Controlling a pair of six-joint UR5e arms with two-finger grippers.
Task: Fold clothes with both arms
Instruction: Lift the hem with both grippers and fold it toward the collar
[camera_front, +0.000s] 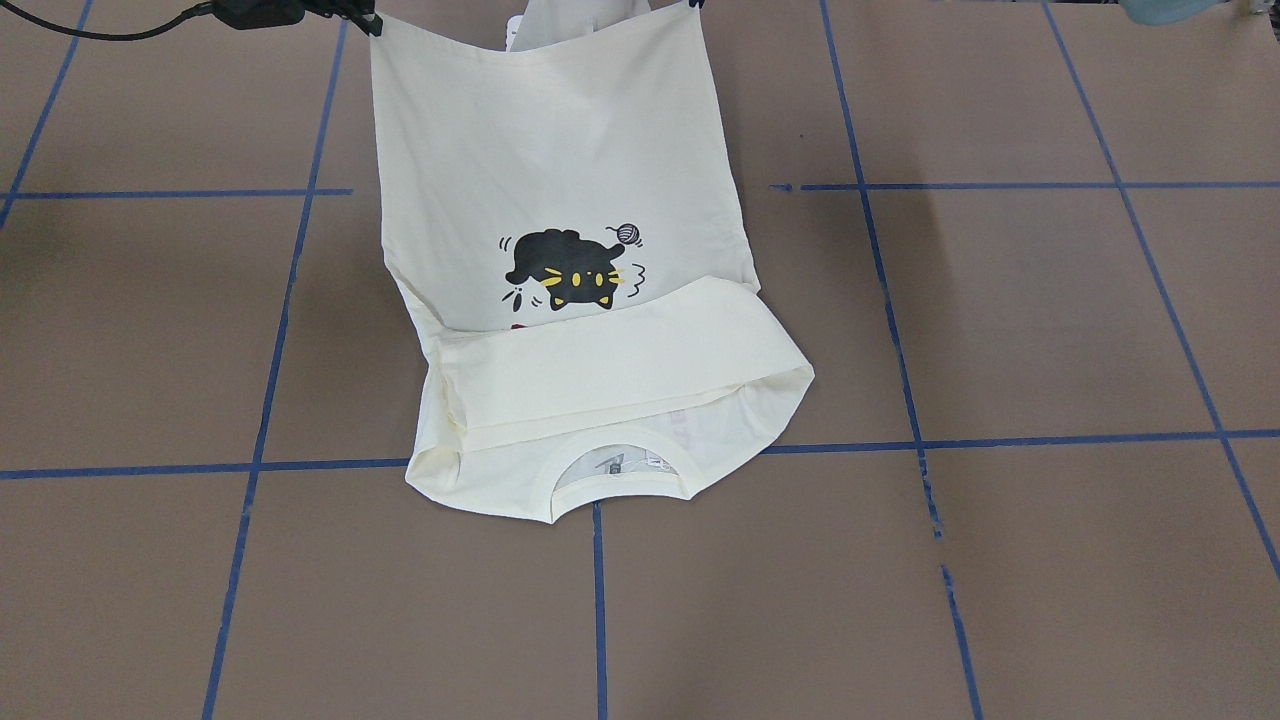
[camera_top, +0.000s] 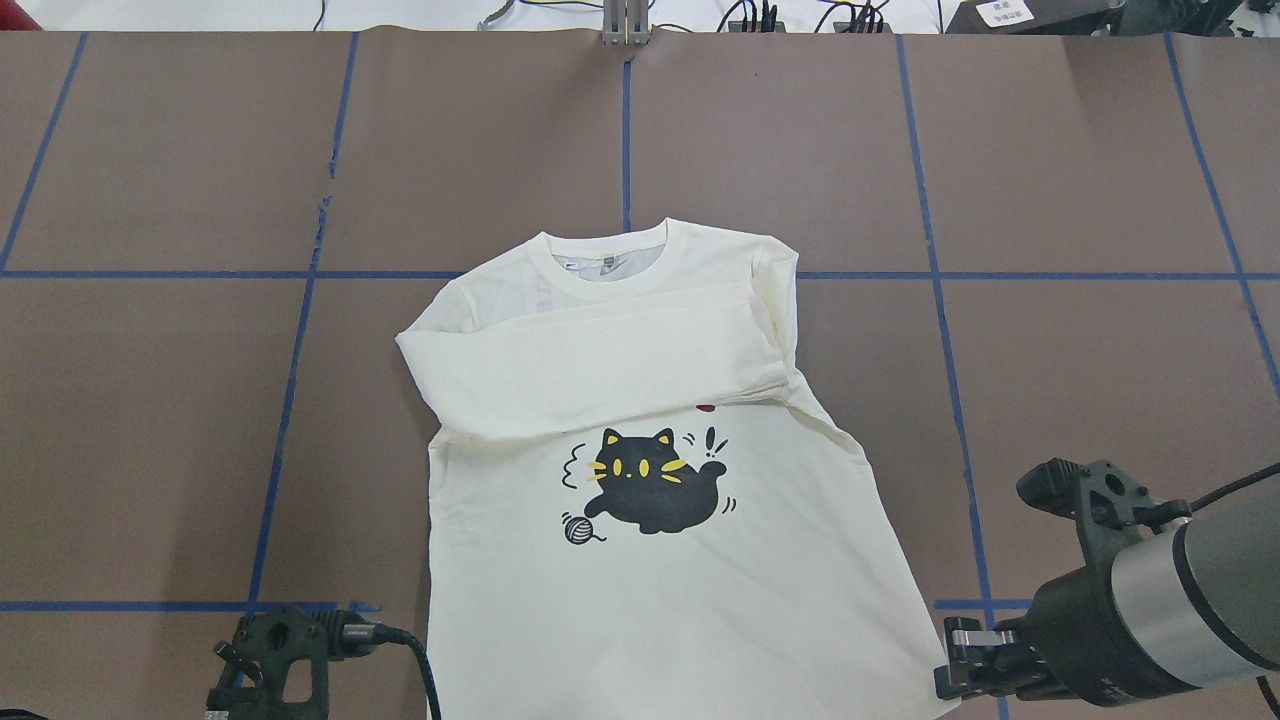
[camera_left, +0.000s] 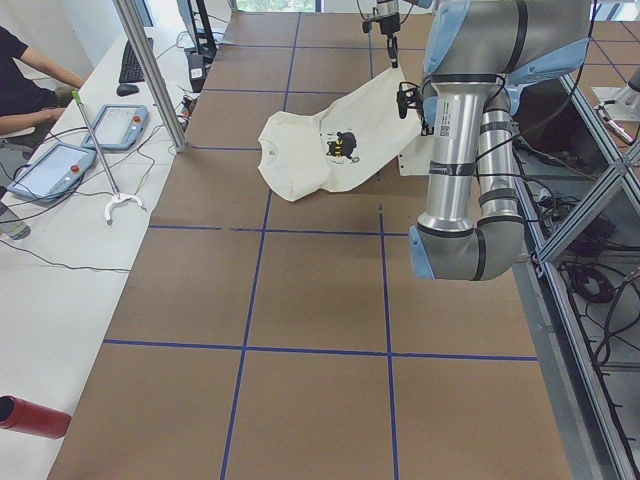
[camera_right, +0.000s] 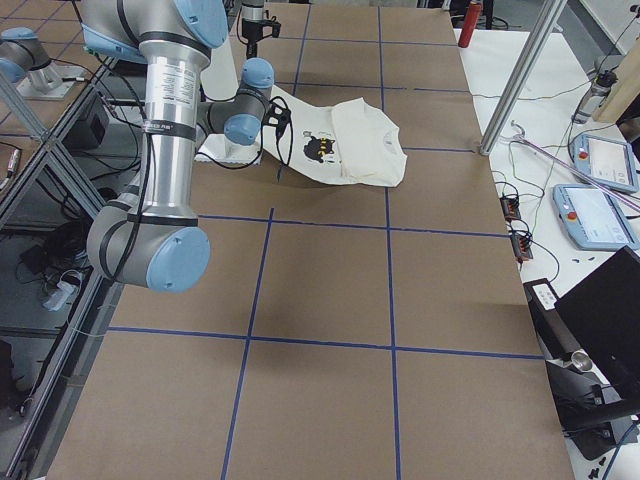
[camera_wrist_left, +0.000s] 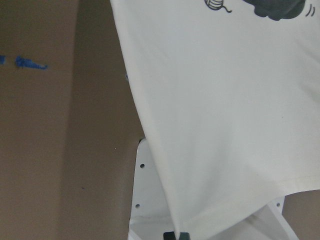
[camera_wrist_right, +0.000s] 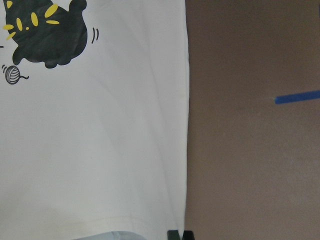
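Note:
The cream-white T-shirt (camera_top: 640, 600) lies print up, the black cat (camera_top: 650, 485) showing and the neck (camera_top: 610, 255) at the far side. A broad fold of cloth lies across the chest. Its near hem is lifted off the table and stretched between the two grippers. My left gripper (camera_wrist_left: 177, 235) is shut on the hem's left corner, and shows in the front view (camera_front: 693, 4). My right gripper (camera_wrist_right: 180, 235) is shut on the hem's right corner, and shows in the overhead view (camera_top: 955, 680) and the front view (camera_front: 372, 22).
The brown table (camera_top: 1100, 380) carries a grid of blue tape lines. The white pedestal base (camera_wrist_left: 145, 200) shows under the lifted hem. A side bench with teach pendants (camera_left: 60, 165), an operator and a metal post (camera_left: 150, 70) lies beyond the far edge.

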